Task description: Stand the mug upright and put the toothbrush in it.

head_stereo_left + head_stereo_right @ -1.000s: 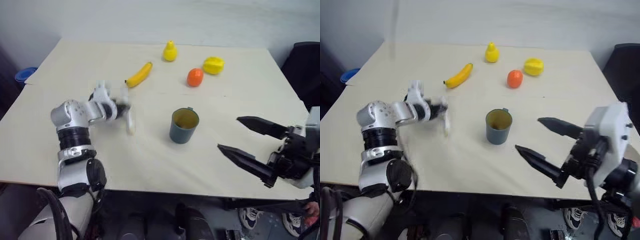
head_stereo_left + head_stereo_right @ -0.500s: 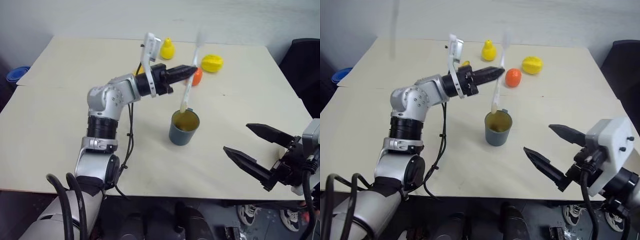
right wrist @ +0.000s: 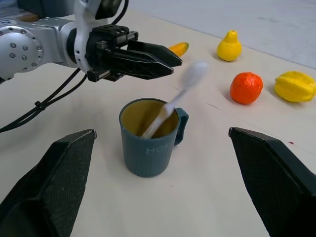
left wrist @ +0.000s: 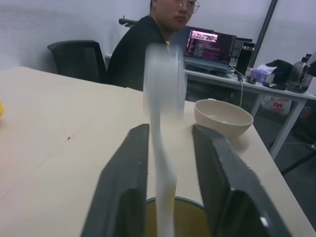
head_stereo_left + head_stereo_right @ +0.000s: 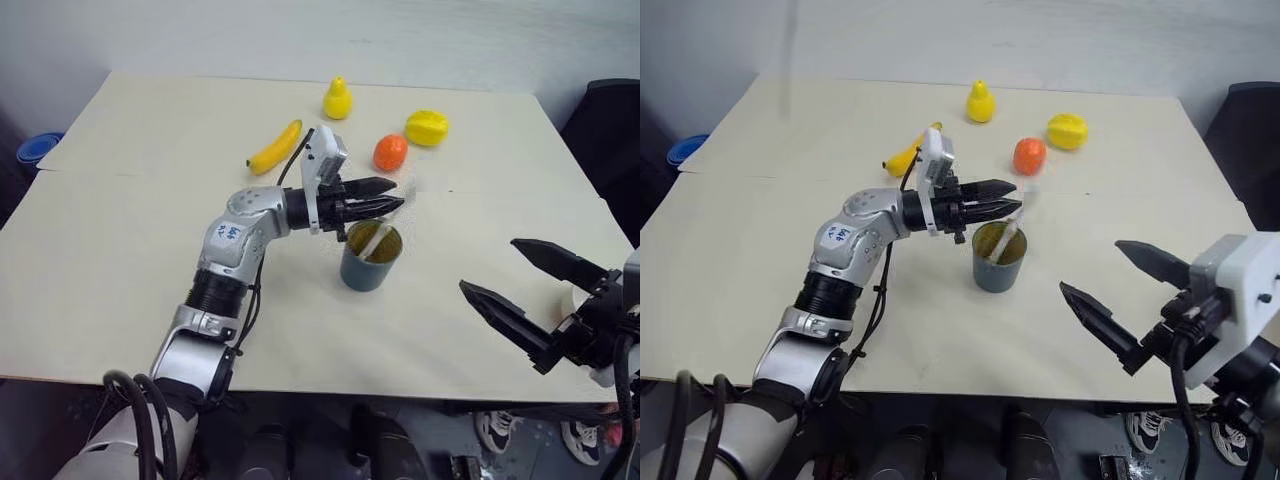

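1. Left gripper [image 5: 385,197]: I read the jaws as parted, with gaps either side of the toothbrush [image 3: 174,106] in the left wrist view. Released, not clamped.
2. Toothbrush sits in the mug [image 5: 369,255], handle end down inside, bristle head leaning up and out over the rim toward the upper right of the left eye frame. Its long axis is steeply tilted; the head is blurred.
3. Mug stands upright at centre frame, directly below the left fingertips, handle on the far side. The left arm is by far the nearer.
4. Right gripper [image 5: 532,298] is spread wide, holding nothing, lower right of frame, well apart from the mug.
5. My judgement: placement is essentially done, and withdrawing the left fingers must not clip the leaning brush.
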`<act>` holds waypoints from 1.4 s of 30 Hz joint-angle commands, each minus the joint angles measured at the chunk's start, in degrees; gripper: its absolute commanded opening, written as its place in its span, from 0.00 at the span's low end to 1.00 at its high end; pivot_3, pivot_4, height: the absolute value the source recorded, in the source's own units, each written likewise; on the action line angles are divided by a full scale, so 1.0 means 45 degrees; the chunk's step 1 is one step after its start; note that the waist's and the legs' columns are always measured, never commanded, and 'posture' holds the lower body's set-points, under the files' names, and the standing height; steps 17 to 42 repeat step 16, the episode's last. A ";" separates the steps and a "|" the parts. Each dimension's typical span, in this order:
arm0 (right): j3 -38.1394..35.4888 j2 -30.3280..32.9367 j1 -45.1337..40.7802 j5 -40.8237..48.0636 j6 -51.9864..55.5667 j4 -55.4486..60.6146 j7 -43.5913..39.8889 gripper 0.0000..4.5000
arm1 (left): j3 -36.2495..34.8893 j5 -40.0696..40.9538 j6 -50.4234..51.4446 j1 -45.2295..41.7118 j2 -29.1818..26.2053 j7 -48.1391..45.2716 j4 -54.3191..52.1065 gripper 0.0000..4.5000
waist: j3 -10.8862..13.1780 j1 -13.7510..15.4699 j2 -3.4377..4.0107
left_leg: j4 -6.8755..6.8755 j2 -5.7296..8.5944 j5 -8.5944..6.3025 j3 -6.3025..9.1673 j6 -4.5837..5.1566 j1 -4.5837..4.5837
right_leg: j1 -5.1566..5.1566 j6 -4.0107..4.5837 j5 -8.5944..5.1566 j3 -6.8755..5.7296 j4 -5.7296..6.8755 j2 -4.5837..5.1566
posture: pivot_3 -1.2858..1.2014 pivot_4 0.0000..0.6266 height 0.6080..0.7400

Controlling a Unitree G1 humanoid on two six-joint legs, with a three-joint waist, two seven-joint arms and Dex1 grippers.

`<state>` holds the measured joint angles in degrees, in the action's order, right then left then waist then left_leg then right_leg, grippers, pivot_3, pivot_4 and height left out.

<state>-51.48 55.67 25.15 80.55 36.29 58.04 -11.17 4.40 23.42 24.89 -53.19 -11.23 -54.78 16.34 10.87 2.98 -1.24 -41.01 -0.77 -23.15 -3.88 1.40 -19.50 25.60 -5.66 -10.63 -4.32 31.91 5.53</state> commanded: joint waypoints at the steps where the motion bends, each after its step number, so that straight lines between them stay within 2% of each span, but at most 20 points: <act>1: 0.0021 0.0079 -0.0132 -0.0277 -0.0227 -0.0203 -0.0322 1.00 | -0.0567 0.1014 0.1160 0.0078 -0.0759 -0.0617 -0.1153 0.64 | 0.0000 -0.0004 0.0000 | 0.0000 0.0000 0.0000 0.0000 0.0001 -0.0001 | 0.0000 0.0000 0.0000 0.0000 -0.0001 0.0000 | 0.52 0.24 1.00; 4: -0.0130 0.0113 0.0039 -0.0566 -0.0007 -0.0599 -0.0991 1.00 | -0.0706 0.1605 0.2303 -0.0118 -0.2694 -0.2480 -0.1359 0.82 | 0.0000 -0.0098 0.0002 | -0.0001 -0.0002 0.0000 -0.0005 0.0001 0.0005 | 0.0000 -0.0001 0.0000 0.0000 0.0000 -0.0006 | 0.52 0.24 1.00; 7: -0.0653 0.0197 0.0542 -0.1121 0.0385 -0.1174 -0.2209 1.00 | -0.0592 0.1333 0.1803 -0.0629 -0.5094 -0.5129 -0.0467 0.82 | 0.0002 -0.0208 0.0006 | 0.0001 -0.0013 0.0003 -0.0006 -0.0006 0.0019 | 0.0000 0.0009 -0.0006 -0.0002 0.0016 -0.0024 | 0.52 0.24 1.00; 12: -0.1757 0.0489 0.1676 -0.2391 0.1105 -0.2136 -0.5122 1.00 | 0.0261 -0.0746 -0.0694 -0.2153 -0.7831 -0.7706 0.2632 0.82 | 0.0002 -0.0137 0.0007 | -0.0008 -0.0005 0.0002 0.0002 -0.0003 0.0025 | -0.0008 0.0033 -0.0019 -0.0004 0.0021 -0.0023 | 0.52 0.24 1.00; 14: -0.1975 0.0565 0.1838 -0.2817 0.1215 -0.2456 -0.5890 1.00 | 0.0683 -0.1061 -0.1441 -0.2289 -0.8427 -0.8312 0.3206 0.82 | 0.0001 -0.0126 0.0008 | -0.0005 -0.0006 -0.0049 -0.0004 0.0089 0.0027 | -0.0011 0.0039 -0.0023 -0.0001 0.0013 -0.0022 | 0.52 0.24 1.00; 16: -0.1971 0.0601 0.1682 -0.3087 0.1262 -0.2706 -0.6192 1.00 | 0.0915 -0.1215 -0.2072 -0.2212 -0.8629 -0.8382 0.3457 0.82 | -0.0001 -0.0121 0.0011 | -0.0006 -0.0003 -0.0057 -0.0008 0.0098 0.0031 | -0.0014 0.0032 -0.0019 -0.0001 0.0015 -0.0016 | 0.52 0.24 1.00; 42: -0.1971 0.0601 0.1682 -0.3087 0.1262 -0.2706 -0.6192 1.00 | 0.0915 -0.1215 -0.2072 -0.2212 -0.8629 -0.8382 0.3457 0.82 | -0.0001 -0.0121 0.0011 | -0.0006 -0.0003 -0.0057 -0.0008 0.0098 0.0031 | -0.0014 0.0032 -0.0019 -0.0001 0.0015 -0.0016 | 0.52 0.24 1.00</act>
